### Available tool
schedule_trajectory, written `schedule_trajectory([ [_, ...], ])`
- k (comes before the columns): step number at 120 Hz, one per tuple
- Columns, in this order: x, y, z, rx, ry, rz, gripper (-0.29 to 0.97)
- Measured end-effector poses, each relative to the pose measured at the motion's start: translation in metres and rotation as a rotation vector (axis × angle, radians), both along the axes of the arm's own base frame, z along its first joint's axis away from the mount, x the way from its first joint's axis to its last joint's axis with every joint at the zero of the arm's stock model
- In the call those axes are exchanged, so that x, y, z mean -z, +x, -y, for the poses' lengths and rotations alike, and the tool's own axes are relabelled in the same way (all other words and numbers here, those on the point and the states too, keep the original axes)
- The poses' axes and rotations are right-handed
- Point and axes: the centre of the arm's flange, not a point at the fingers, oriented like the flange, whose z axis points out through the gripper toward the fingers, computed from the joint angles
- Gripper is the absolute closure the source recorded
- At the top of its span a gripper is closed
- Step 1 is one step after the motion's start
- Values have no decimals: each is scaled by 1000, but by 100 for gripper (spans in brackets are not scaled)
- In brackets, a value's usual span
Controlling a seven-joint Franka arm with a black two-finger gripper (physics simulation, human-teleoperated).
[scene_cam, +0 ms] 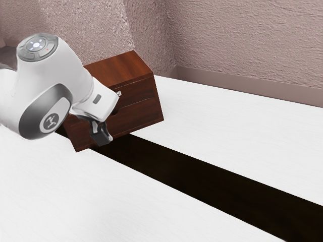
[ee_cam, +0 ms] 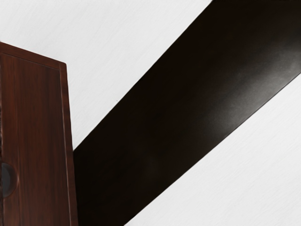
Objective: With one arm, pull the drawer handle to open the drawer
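A dark brown wooden drawer cabinet (scene_cam: pixel 136 96) stands at the back of the table in the exterior view, its front split by a seam into an upper and a lower drawer. A small grey handle part (scene_cam: pixel 119 93) pokes out on the upper front, right beside my white hand. My black gripper (scene_cam: pixel 101 134) hangs low against the lower drawer front, near the cabinet's corner on the exterior view's left. My arm hides much of that side of the front. In the wrist view the wooden front panel (ee_cam: pixel 33 141) lies close by the hand, with a dark rounded shape (ee_cam: pixel 6 179) at its edge.
The white table (scene_cam: pixel 227 121) is crossed by a wide dark stripe (scene_cam: pixel 212 186) that runs from under the cabinet toward the exterior view's lower right. A pinkish textured wall (scene_cam: pixel 242 35) stands behind. The stripe (ee_cam: pixel 188 117) also runs past the panel in the wrist view.
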Motion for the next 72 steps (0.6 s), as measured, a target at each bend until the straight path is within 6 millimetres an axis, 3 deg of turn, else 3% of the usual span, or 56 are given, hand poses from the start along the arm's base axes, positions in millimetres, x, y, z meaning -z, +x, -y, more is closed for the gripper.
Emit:
schedule_trajectory([
  [43, 14, 29, -53, 9, -10, -36, 0],
  [72, 31, 48, -74, 35, -30, -68, 0],
])
